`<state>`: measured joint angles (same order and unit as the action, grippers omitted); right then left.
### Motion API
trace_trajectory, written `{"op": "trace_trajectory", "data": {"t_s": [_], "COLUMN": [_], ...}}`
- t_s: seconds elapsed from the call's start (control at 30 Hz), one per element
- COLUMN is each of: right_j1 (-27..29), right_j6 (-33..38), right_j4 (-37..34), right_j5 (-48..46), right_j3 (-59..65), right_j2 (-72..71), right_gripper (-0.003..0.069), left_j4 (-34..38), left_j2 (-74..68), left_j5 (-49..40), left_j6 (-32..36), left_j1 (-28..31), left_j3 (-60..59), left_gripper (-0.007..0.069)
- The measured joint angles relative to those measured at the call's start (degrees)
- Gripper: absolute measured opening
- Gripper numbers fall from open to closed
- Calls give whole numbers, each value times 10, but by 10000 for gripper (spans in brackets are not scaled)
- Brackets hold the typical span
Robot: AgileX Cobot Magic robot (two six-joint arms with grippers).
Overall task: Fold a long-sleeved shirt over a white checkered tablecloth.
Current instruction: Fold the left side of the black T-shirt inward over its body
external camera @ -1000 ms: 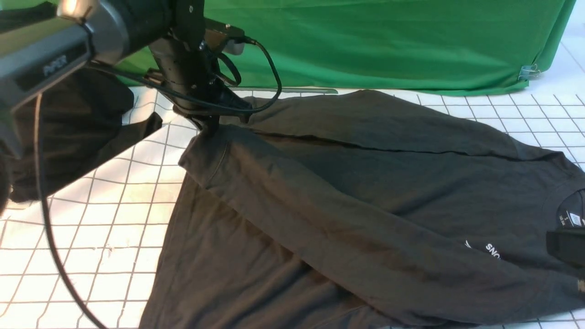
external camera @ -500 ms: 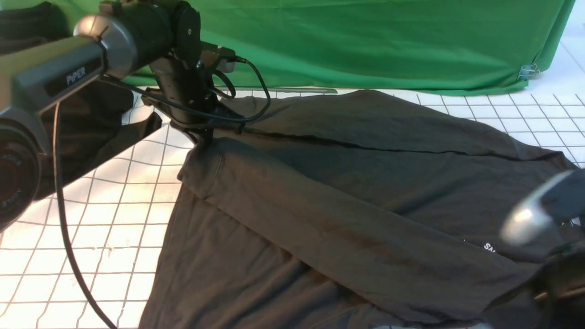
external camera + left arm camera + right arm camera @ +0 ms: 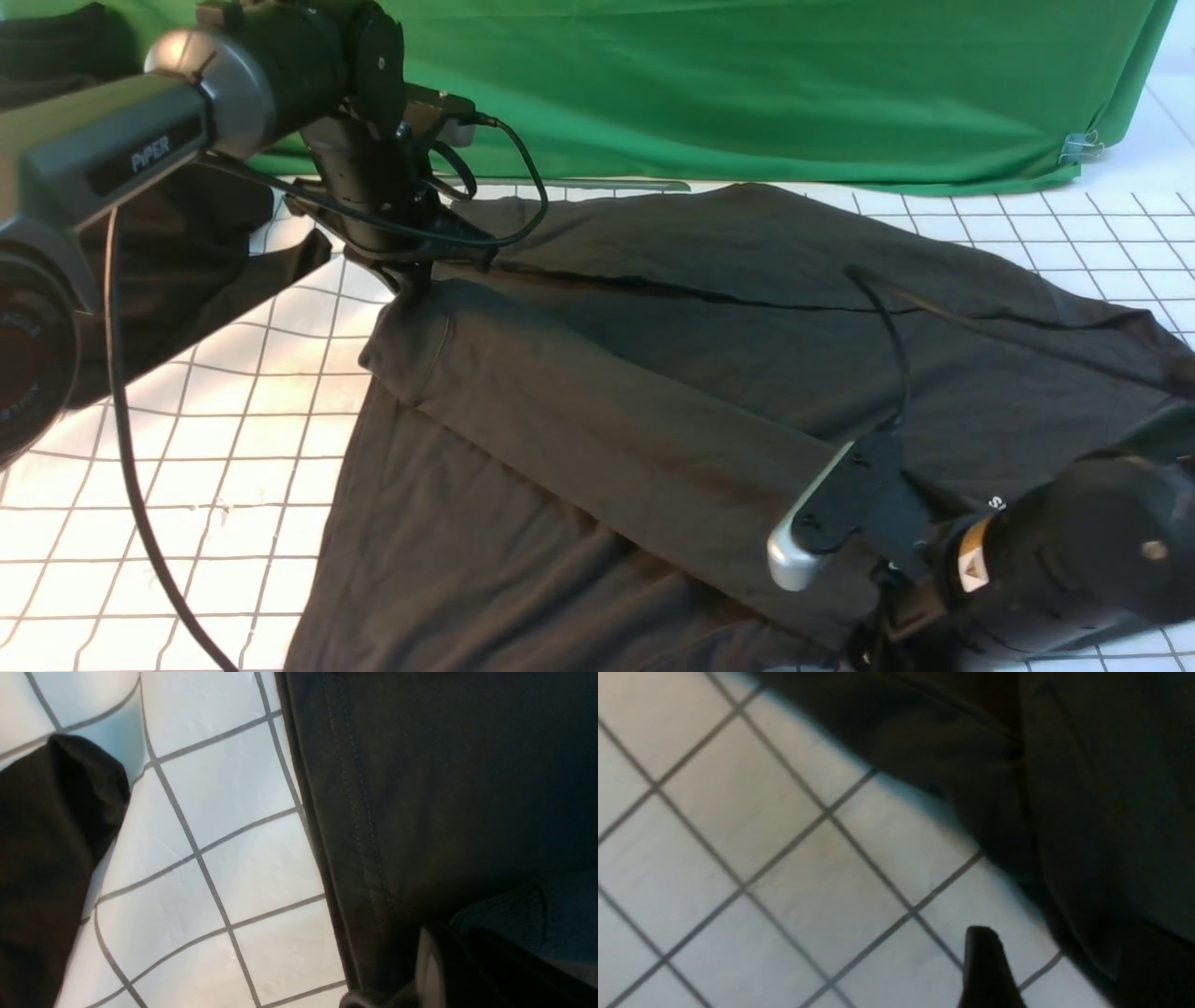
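Front: dark charcoal-grey knit long-sleeved shirt (image 3: 709, 373) lies centre to 4 o'clock on white checkered tablecloth (image 3: 215, 448); bare grid at 8 o'clock. Left gripper (image 3: 411, 283), 10 o'clock, clamped on shirt's cuff. Right gripper (image 3: 882, 635), 5 o'clock, at near hem. Left wrist: stitched shirt edge borders bare squares. Right wrist: one finger (image 3: 985, 966) over bare grid beside shirt edge; its spread can't be told.

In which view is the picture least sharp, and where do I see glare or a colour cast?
Right wrist view: blurred, long-sleeved shirt nearly black; left wrist view: sharp stitching, bluish tablecloth; front view: mostly sharp, warm glare on the cloth at left.
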<state>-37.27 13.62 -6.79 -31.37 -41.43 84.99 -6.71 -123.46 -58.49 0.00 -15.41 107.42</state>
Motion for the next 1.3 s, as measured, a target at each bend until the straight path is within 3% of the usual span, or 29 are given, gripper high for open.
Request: {"op": "trace_trajectory", "data": {"t_s": [0.33, 0.43, 0.47, 0.5, 0.63, 1.03, 1.17, 1.3], "right_j1": [-1, -2, -2, -3, -3, -3, -3, -3], "right_j6": [-25, -41, -41, -43, -52, -95, -93, -78], "right_j4": [40, 47, 47, 47, 47, 34, 5, -24], "right_j5": [51, 49, 49, 42, 7, -110, -148, -167], "right_j3": [0, -1, -1, -1, -1, -1, -1, -1], "right_j2": [51, 55, 54, 47, 14, -58, -49, -44], "right_gripper": [360, 146, 132, 58, 22, 36, 106, 288], "left_j4": [0, 0, 0, 0, 0, 14, 11, 19], "left_j2": [-6, -12, -12, -13, -16, -16, -16, -16], "left_j5": [2, 2, 2, 2, 2, -14, -19, -16], "left_j6": [0, 0, 0, 0, 0, 0, 0, 0], "left_j1": [0, 0, 0, 0, 0, 0, 0, 0], "left_j3": [0, 0, 0, 0, 0, 0, 0, 0], "left_gripper": [17, 17, 17, 17, 17, 17, 17, 17]}}
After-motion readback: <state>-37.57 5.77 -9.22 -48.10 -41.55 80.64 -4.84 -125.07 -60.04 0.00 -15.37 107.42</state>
